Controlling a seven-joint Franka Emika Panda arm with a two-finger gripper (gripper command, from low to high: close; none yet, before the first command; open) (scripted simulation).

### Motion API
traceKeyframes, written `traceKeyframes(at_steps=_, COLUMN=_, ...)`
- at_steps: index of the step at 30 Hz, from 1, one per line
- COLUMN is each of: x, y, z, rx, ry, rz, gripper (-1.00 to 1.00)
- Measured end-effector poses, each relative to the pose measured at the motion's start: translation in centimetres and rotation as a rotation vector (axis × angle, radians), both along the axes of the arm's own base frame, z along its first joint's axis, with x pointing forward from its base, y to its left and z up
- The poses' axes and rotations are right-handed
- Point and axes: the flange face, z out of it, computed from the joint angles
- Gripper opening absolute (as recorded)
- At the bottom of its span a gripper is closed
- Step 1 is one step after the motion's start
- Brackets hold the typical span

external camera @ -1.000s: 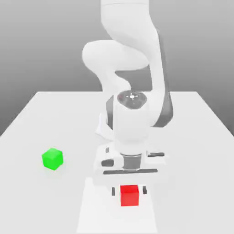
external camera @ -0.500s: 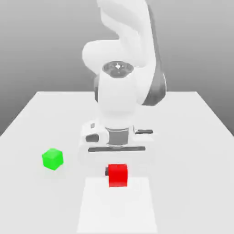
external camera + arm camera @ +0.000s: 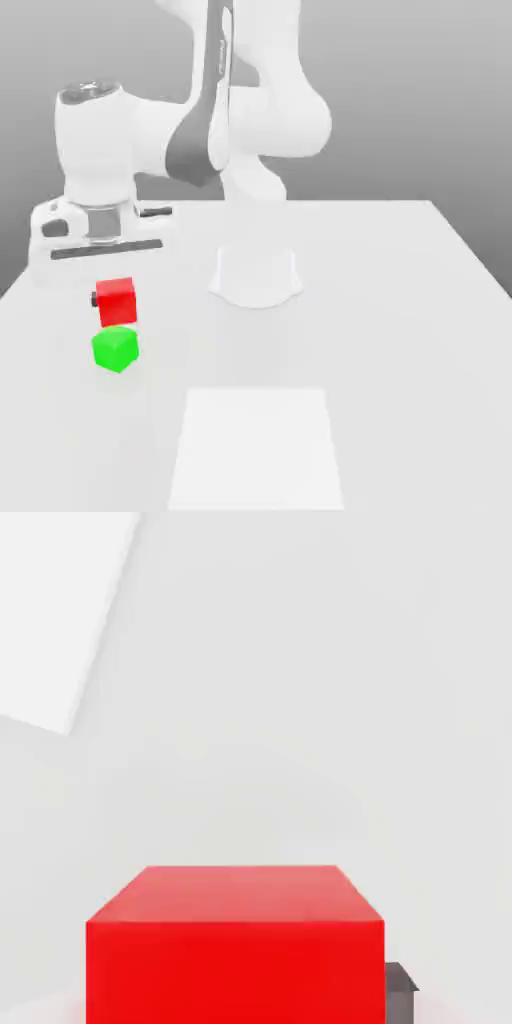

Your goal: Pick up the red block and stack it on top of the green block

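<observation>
The red block (image 3: 116,300) hangs in the air at the exterior view's left, held between the fingers of my gripper (image 3: 115,299), which is shut on it. Directly beneath it, a small gap below, the green block (image 3: 115,348) rests on the white table (image 3: 400,300). In the hand view the red block (image 3: 235,952) is close up, with a dark fingertip (image 3: 400,990) at its side. The green block lies hidden behind the red one there.
The arm's round white base (image 3: 256,275) stands mid-table. A paler rectangular patch (image 3: 258,450) marks the table near its front edge. The table's left edge runs close to the two blocks.
The arm has carried the red block from the front middle of the table up and over to the exterior view's left, ending just above the green block. The green block stayed put.
</observation>
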Motion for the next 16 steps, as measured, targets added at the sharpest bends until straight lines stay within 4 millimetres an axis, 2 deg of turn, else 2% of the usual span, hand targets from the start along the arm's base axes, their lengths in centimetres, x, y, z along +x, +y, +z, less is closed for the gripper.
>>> traceKeyframes(at_steps=2, x=-1.0, y=-0.3, z=-0.7, rx=0.027, ry=-0.007, rz=0.024, gripper=-1.00)
traceKeyframes(at_steps=9, x=-0.7, y=0.5, z=-4.1, rx=0.103, ry=-0.020, rz=0.041, gripper=-1.00)
traceKeyframes(at_steps=16, x=-1.1, y=0.2, z=-6.5, rx=0.081, ry=-0.011, rz=0.032, gripper=-1.00)
